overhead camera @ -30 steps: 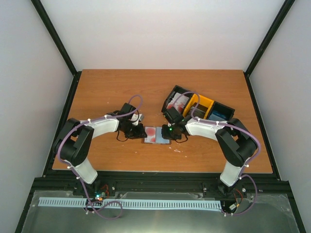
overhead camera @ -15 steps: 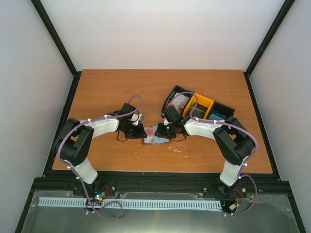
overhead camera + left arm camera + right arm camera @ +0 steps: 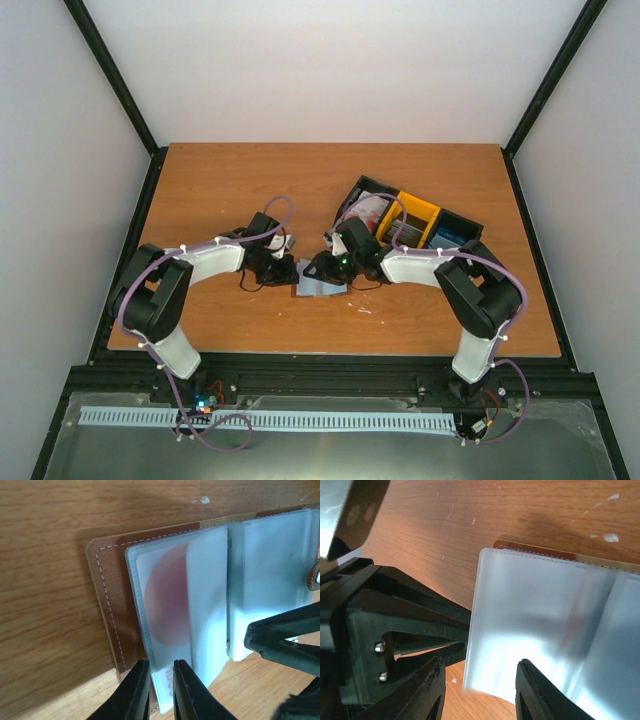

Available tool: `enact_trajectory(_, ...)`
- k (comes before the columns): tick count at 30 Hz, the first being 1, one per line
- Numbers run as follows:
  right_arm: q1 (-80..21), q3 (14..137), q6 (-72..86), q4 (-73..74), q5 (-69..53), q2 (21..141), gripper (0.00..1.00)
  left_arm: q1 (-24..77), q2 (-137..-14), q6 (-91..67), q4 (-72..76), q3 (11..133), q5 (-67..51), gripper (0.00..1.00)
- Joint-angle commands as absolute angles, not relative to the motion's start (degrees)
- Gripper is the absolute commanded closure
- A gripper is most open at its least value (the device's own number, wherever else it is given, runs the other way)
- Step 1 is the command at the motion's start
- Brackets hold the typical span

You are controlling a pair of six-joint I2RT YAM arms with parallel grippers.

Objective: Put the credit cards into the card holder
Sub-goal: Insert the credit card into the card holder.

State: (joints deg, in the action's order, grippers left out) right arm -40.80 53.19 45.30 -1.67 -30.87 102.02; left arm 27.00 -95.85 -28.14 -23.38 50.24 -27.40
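Note:
The card holder (image 3: 107,605) lies open on the table, brown leather outside with frosted pale sleeves; in the top view it (image 3: 322,288) sits between both arms. A white credit card with a red disc (image 3: 167,600) is inside the left sleeve. My left gripper (image 3: 161,687) is slightly open over the holder's near edge, pinching nothing. My right gripper (image 3: 480,692) is open, and the free edge of a frosted sleeve page (image 3: 535,630) hangs between its fingers. From above, the left gripper (image 3: 284,270) and right gripper (image 3: 318,268) almost meet over the holder.
Black and yellow bins (image 3: 432,213) stand at the back right behind the right arm, holding more cards: white and red (image 3: 372,212), grey (image 3: 410,230), blue (image 3: 450,238). Black frame rails border the table.
My right gripper has moved left over the card holder and opened wider. The red and white card face seen from above is now covered. The left arm has held still.

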Motion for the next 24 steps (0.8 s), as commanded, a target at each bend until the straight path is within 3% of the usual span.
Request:
enact_trajectory(1, -40.6, 53.8, 45.4, -4.1, -32.6, 103.9, 0.61, 27.1, -92.9, -29.4, -24.0, 50.6, -25.5, 0.85)
enact_trajectory(7, -40.6, 55.4, 43.9, 0.8, -28.0, 103.7, 0.65, 27.0, -87.5, -30.6, -24.8, 51.4, -21.8, 0.86)
enact_trajectory(18, -40.3, 56.9, 42.0, 9.7, -18.1, 98.6, 0.71, 27.1, -86.1, -28.1, -21.8, 51.3, -28.2, 0.84)
enact_trajectory(24, -35.9, 63.6, 33.5, 20.4, -10.1, 90.8, 0.71, 27.0, -79.0, -29.7, -17.9, 50.6, -26.2, 0.64)
